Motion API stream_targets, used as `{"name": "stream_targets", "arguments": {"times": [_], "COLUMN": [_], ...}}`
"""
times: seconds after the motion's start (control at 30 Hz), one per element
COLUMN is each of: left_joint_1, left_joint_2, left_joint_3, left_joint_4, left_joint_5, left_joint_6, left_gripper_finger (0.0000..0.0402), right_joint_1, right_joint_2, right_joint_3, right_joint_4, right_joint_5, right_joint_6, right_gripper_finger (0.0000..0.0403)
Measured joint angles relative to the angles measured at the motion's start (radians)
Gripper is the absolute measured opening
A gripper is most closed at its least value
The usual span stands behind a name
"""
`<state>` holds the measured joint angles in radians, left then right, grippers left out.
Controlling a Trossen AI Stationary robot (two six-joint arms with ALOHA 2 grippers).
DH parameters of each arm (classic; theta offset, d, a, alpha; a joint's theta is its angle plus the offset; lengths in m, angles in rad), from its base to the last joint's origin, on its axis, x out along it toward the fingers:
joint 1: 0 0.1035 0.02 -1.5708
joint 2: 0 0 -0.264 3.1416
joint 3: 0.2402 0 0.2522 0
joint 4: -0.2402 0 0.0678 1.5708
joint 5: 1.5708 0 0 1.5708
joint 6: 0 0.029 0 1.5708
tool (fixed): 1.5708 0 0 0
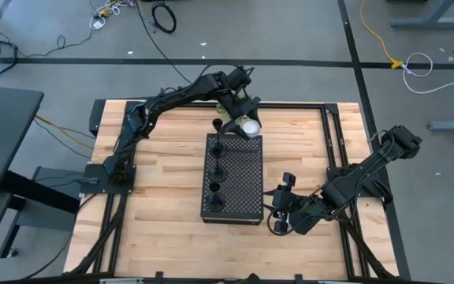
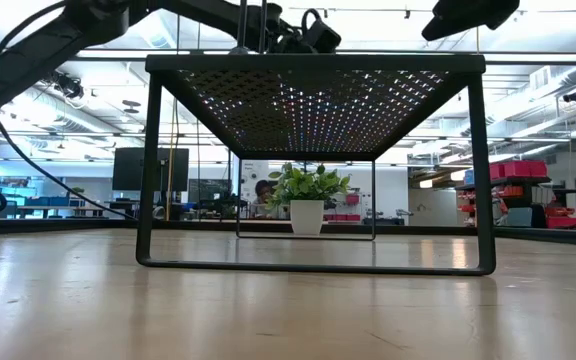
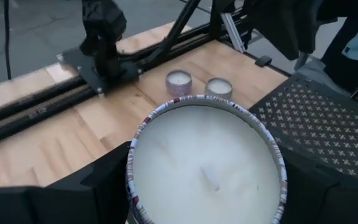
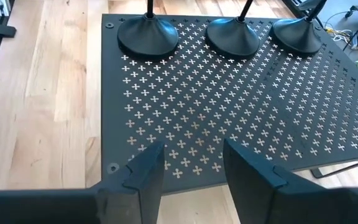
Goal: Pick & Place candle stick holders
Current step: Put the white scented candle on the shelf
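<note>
Three black candle stick holders [image 4: 148, 34] [image 4: 234, 36] [image 4: 297, 32] stand upright by their round bases in a row on the black perforated stand [image 4: 229, 106], along its left side in the high view [image 1: 215, 170]. My left gripper [image 1: 247, 120] is over the stand's far end, shut on a large white candle in a patterned tin [image 3: 207, 165]. My right gripper [image 4: 188, 165] is open and empty, just off the stand's right edge near its front corner [image 1: 277, 213], its fingers pointing toward the stand. My left gripper holds the white candle's tin between its two fingers, one on each side of the round wall [image 3: 132, 180]. The candle sits upright, its wax top up. It is held above the wooden table at the stand's far edge [image 1: 251, 125].
Two small white candles [image 3: 179, 81] [image 3: 218, 87] sit on the wooden table [image 1: 156, 150] to the right of the stand. Black frame rails run along the table's far and side edges [image 1: 290, 104]. Bare wood lies to the left of the stand.
</note>
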<state>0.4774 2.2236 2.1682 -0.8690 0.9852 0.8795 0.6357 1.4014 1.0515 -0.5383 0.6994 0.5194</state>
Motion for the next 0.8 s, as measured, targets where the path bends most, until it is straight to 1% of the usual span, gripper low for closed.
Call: {"name": "stream_targets", "arguments": {"times": [0.2, 0.43, 0.8], "left_joint_1": [-0.003, -0.02, -0.064], "left_joint_2": [0.033, 0.053, 0.09], "left_joint_3": [0.0, 0.0, 0.001], "left_joint_4": [0.02, 0.004, 0.014], "left_joint_5": [0.003, 0.018, -0.003], "left_joint_6": [0.007, 0.023, 0.034], "left_gripper_finger": [0.0294, 0.0294, 0.0294], "right_joint_1": [0.0, -0.006, -0.007], "right_joint_2": [0.0, 0.0, 0.0], "right_joint_3": [0.0, 0.0, 0.0], "right_joint_4": [-0.011, -0.02, -0.03], "right_joint_5": [0.023, 0.027, 0.026], "right_joint_6": [0.007, 0.02, 0.023], "right_gripper_finger": [0.0164, 0.0164, 0.0164]}}
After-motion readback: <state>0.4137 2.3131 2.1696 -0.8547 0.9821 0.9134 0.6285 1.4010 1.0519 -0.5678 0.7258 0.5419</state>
